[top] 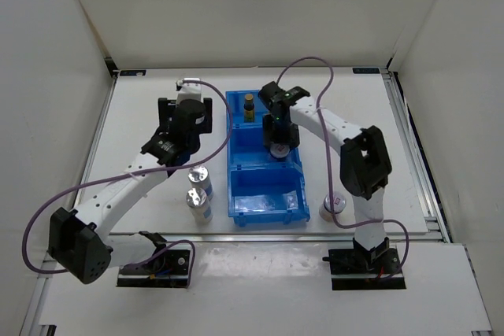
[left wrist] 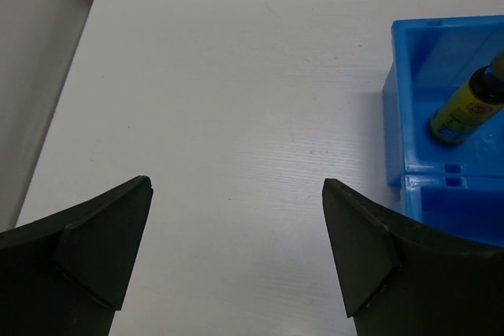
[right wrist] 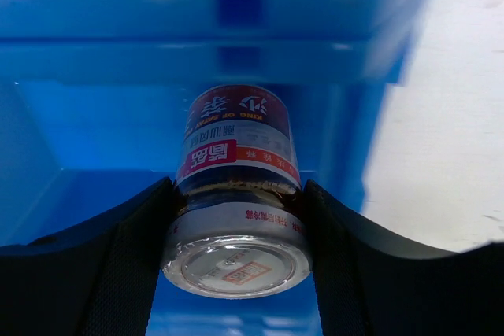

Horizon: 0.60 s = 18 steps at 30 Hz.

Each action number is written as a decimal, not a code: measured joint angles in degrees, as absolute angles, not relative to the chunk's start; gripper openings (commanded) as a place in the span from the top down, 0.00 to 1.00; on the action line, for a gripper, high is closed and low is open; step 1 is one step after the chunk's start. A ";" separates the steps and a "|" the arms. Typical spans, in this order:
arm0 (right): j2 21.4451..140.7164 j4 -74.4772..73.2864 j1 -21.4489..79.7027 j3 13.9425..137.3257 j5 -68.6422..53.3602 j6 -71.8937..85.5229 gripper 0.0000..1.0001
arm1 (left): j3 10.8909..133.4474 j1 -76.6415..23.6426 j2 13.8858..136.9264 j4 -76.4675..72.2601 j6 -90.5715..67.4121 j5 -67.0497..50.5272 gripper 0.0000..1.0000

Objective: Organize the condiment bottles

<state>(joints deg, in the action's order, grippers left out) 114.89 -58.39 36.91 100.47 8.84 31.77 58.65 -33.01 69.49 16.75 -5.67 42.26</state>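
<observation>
Left to right, as I see it from the console. The left gripper (left wrist: 236, 185) hangs over bare table (left wrist: 220, 84) with its jaws spread wide and nothing between them. Nearer the arm bases, just left of the bin, two silver-lidded bottles stand upright close together on the table: the farther shaker (top: 198, 178) and the nearer shaker (top: 199, 204). I cannot tell whether they touch. The blue bin (top: 268, 217) lies at centre, its three compartments running from far to near. An amber bottle (top: 249, 107) stands upright in the far compartment. Over the middle compartment, the right gripper (right wrist: 235, 194) is clamped on a white-capped bottle (right wrist: 236, 135), one finger pressed to each side just under the cap. I cannot tell whether its base rests on the bin floor. A second white-capped bottle (top: 332, 206) stands on the table just right of the bin's near compartment.
</observation>
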 measured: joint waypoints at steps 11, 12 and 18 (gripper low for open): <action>122.52 -65.67 43.22 111.96 14.11 39.70 0.01 | 60.71 -31.40 70.89 22.48 -11.16 39.35 0.00; 122.23 -66.92 43.42 112.97 15.05 40.40 0.01 | 60.69 -31.64 70.59 22.59 -11.33 39.44 0.00; 113.36 -73.12 43.59 114.32 21.56 43.83 0.01 | 60.31 -35.64 68.16 22.24 -11.20 42.15 0.00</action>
<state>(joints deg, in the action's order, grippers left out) 113.36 -73.12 43.59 114.32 21.56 43.83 60.31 -35.64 68.16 22.24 -11.20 42.15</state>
